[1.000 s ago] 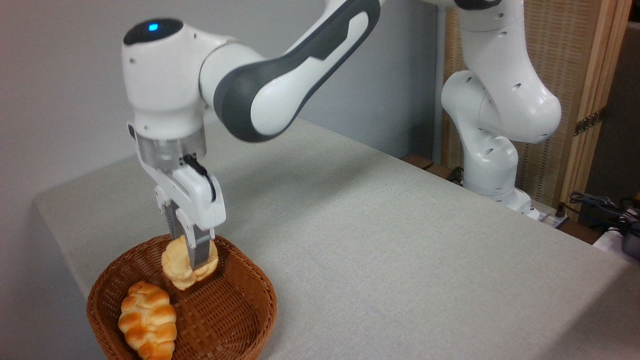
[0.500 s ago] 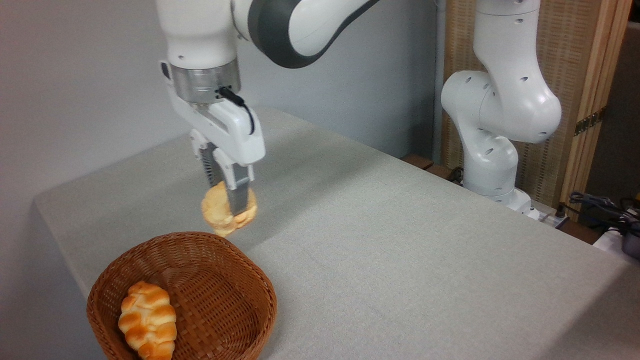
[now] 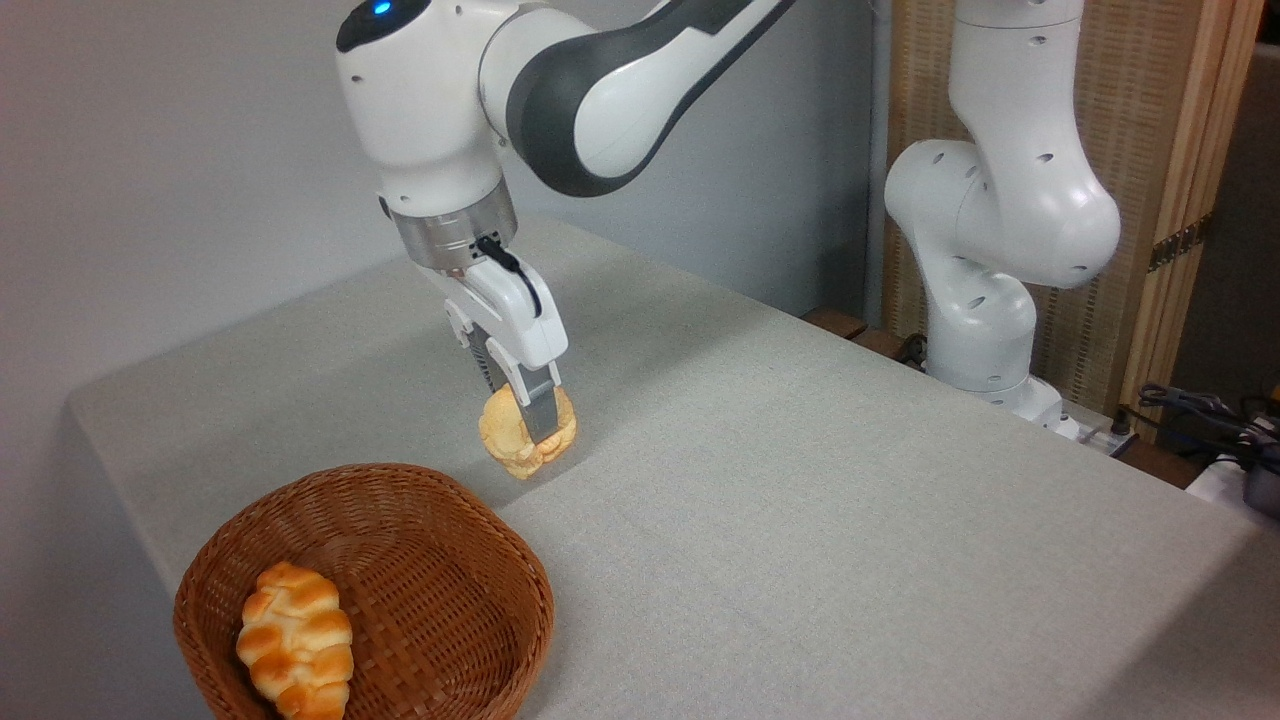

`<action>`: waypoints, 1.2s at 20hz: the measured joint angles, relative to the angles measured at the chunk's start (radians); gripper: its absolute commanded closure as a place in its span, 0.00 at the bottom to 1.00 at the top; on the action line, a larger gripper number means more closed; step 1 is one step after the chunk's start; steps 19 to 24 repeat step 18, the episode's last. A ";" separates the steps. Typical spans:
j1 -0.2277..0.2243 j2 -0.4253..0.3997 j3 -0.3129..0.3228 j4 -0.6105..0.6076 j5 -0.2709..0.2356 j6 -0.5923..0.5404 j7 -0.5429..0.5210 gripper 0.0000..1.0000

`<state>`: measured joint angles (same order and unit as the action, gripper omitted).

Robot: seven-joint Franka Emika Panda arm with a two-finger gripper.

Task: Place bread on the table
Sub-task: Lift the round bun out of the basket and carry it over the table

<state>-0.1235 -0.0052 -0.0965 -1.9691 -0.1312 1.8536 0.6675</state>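
Pale-yellow bread [image 3: 520, 437]: pinched on edge in my gripper [image 3: 540, 432], low over the table [image 3: 800, 500], beyond the basket [image 3: 480, 540].
Jaws: clamped across its flat faces.
Handling: probably light, soft, flaky; grip gently.

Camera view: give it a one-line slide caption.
Claw carries the bread over the table beside the basket.

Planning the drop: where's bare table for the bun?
Bare cloth covers most of the table, from the basket right to the robot base, also behind the gripper holding the bread. Crowded only front-left, where the basket holds a braided loaf.
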 measured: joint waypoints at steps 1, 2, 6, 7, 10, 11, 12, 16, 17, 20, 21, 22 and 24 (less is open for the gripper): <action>-0.008 0.008 0.000 0.000 0.000 0.001 0.000 0.00; -0.014 0.016 0.000 0.000 0.000 0.002 0.000 0.00; -0.017 0.029 0.000 0.000 0.000 0.003 0.000 0.00; -0.017 0.029 0.000 0.001 0.000 0.003 0.000 0.00; -0.017 0.028 0.000 0.008 0.000 0.004 0.000 0.00; -0.017 0.027 0.000 0.016 0.000 0.005 0.000 0.00; -0.017 0.024 0.001 0.029 0.001 0.009 0.000 0.00; -0.012 0.001 0.016 0.107 0.019 0.013 0.000 0.00; -0.011 -0.005 0.022 0.120 0.026 0.014 0.000 0.00; -0.011 -0.008 0.029 0.135 0.038 0.016 0.000 0.00; -0.011 -0.008 0.029 0.135 0.038 0.016 0.000 0.00; -0.011 -0.008 0.029 0.135 0.038 0.016 0.000 0.00; -0.011 -0.008 0.029 0.135 0.038 0.016 0.000 0.00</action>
